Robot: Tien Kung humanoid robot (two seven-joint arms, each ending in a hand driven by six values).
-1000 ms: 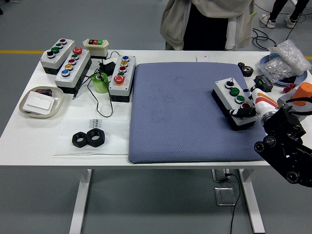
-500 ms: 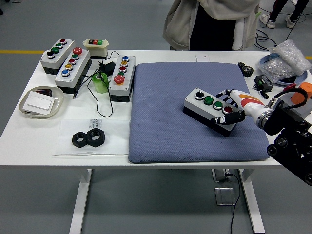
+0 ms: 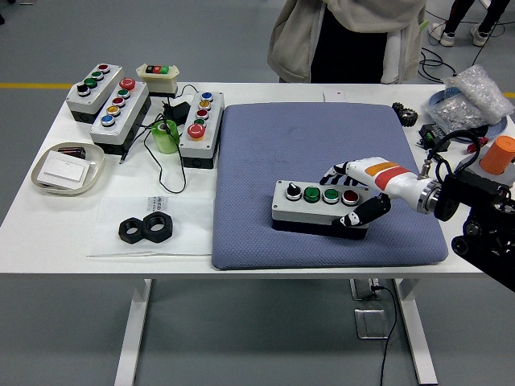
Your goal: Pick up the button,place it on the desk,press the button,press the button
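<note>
Where the white worktop (image 3: 72,211) begins at the left, a shallow beige tray (image 3: 67,168) holds a white card, and behind it two grey button boxes (image 3: 109,98) lie side by side at a slant, each with a row of coloured buttons. A small cream switch box (image 3: 158,77) stands just behind them near the far edge. Nearer the front, two black hex nuts (image 3: 147,228) rest touching each other on a clear plastic sheet. A green roll of tape (image 3: 166,137) sits among black cables, just beside a third grey button box (image 3: 202,123) that lies against the left edge of the blue mat (image 3: 273,153).

On the mat, toward its front and right of centre, lies the button box of the task (image 3: 319,207): a grey lid on a black base, with a black knob, two green buttons and a red button in a row. It lies flat on the mat. The right robot hand (image 3: 359,195) is clamped on its right end, white fingers (image 3: 341,171) over the far side and the black thumb against the near side.

Right of the mat, small black parts, a bag of clear pieces (image 3: 475,95) and an orange cylinder (image 3: 498,153) crowd the worktop's corner. A person (image 3: 348,36) in a light jacket stands at the far side, hands not visible.
</note>
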